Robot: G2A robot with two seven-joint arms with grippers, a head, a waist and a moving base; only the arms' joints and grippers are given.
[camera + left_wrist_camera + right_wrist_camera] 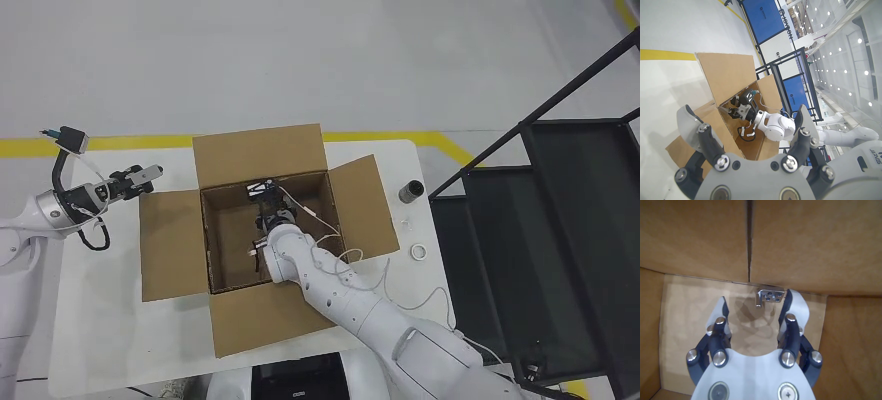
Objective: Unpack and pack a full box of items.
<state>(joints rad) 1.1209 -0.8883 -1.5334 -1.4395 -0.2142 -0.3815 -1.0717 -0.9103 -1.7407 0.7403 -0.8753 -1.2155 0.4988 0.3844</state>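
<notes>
Right gripper point(756, 302) down inside the open cardboard box point(260, 155), fingers spread wide, holding nothing. Just ahead of the tips is a small metal bracket point(770, 295) — a holed plate with one bent leg, lying on the box floor tight against the wall. Likely stiff, dense for its bulk, smooth and slip-prone, with no give under the pads. Best hold is probably across the plate's two side edges, or on the bent leg, since the wall crowds the far side. Left gripper point(150, 175) hangs beside the box's left flap — fingers wide apart, empty.
</notes>
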